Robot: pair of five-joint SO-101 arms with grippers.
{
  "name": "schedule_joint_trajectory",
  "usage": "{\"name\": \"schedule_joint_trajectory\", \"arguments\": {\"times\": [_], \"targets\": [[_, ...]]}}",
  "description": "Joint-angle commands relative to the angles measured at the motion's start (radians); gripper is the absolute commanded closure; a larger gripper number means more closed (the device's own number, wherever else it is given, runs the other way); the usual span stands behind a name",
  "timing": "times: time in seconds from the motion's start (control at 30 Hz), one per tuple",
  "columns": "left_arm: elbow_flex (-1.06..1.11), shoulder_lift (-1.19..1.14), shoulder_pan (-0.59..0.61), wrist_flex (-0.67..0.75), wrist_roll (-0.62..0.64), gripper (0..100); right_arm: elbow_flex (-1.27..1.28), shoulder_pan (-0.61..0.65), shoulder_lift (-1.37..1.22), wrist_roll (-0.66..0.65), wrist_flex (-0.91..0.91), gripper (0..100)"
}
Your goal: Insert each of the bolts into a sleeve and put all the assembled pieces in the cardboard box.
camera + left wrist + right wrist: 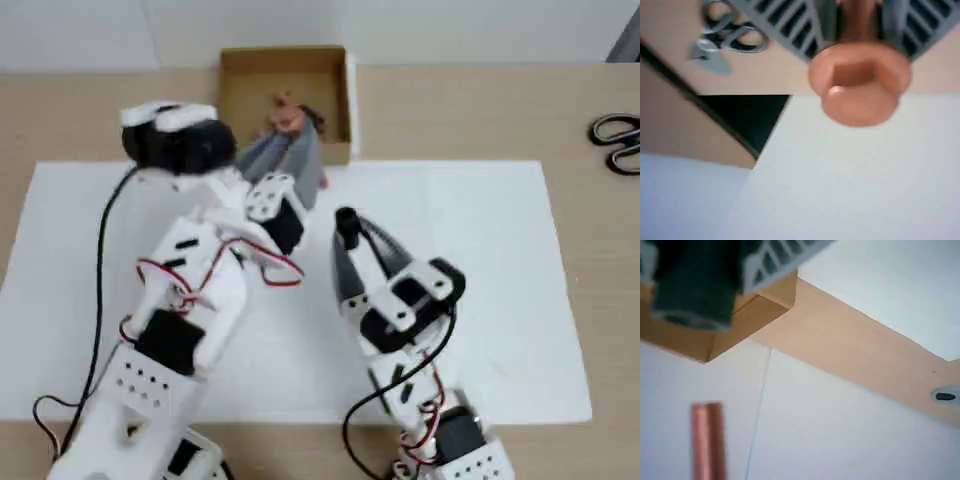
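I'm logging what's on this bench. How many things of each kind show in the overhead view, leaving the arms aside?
orange bolt: 2
dark sleeve: 2
cardboard box: 1
scissors: 1
white sheet: 1
Total: 7

— What colour is the bolt [860, 82]?
— Copper-orange. The left tool [290, 135] has grey fingers [785, 25] with dark slats. The sleeve [347, 222] is dark green.
— And the surfaces?
— White sheet [480, 280], tan bench [480, 110], brown cardboard box [285, 62]. The left arm [200, 290] is white with black motors and red wires [280, 265]. The scissors [618, 140] have black handles.
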State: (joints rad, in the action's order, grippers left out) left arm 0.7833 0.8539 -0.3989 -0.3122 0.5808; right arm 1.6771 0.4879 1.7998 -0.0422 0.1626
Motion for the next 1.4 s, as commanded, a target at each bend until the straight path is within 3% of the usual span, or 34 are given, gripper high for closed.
{"name": "schedule_joint_trajectory", "arguments": {"times": [0.0,0.23,0.5,0.83,1.07,1.37], "targets": [[-0.007,0.032,0.003,-0.006,0.097,100,0.006,-0.008,0.013,-0.008,-0.004,99.5],[-0.041,0.037,-0.002,-0.155,0.109,100,0.006,-0.005,0.013,-0.008,-0.004,99.5],[-0.074,0.032,-0.011,-0.121,0.115,100,0.006,-0.004,0.010,-0.008,0.004,99.5],[-0.143,0.032,-0.035,-0.129,-0.006,100,0.006,-0.004,0.010,-0.008,0.004,99.5],[-0.137,0.028,-0.163,-0.163,-0.103,100,0.006,-0.004,0.010,-0.008,0.004,99.5],[-0.145,0.031,-0.164,-0.163,-0.233,100,0.006,-0.004,0.010,-0.008,0.004,99.5]]}}
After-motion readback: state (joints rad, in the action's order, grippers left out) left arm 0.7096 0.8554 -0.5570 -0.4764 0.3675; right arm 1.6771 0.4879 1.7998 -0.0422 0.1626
